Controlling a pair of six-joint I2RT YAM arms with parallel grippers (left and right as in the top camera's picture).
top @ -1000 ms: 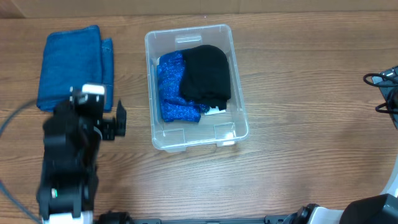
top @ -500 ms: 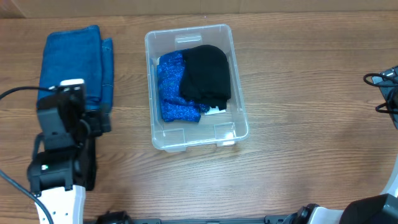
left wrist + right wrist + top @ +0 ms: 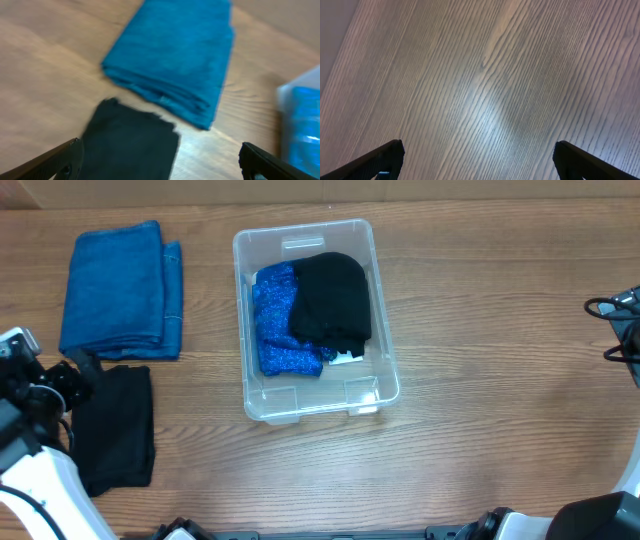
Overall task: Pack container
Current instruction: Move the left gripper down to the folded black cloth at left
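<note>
Container [image 3: 386, 370], 1: holds speckled blue cloth [image 3: 272, 320], 1; black cloth [image 3: 332, 298], 1. Bench [image 3: 500, 330]: teal towel [image 3: 115, 285], 1; black rag [image 3: 115, 430], 1. Left tool [image 3: 160, 156], right tool [image 3: 477, 152]: both spread apart.

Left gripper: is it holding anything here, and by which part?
Nothing. The left gripper is open above the black cloth, which lies on the table; the right gripper is open and empty too.
</note>
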